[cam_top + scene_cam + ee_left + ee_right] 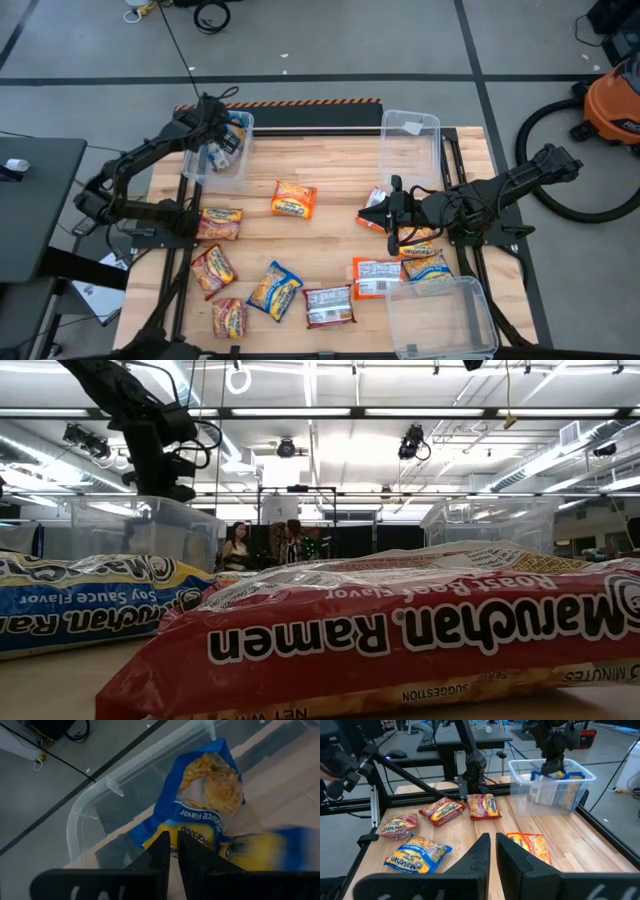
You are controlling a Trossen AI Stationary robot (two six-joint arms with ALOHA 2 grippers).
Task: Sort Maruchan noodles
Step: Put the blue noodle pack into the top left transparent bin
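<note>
Ten or so Maruchan noodles (293,200) lie scattered over the table (330,160) – light, crinkly, slippery, brittle inside, best pinched at a sealed edge. Left gripper (222,135), fingers nearly together, hangs over the far-left bin (240,165) – right gripper (388,210), fingers narrow and empty, mid-table

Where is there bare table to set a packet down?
Free: the wood between the left bin, far-right bin and orange packet, and the strip below that packet. Crowded: the near-left corner packets and around the right gripper.
</note>
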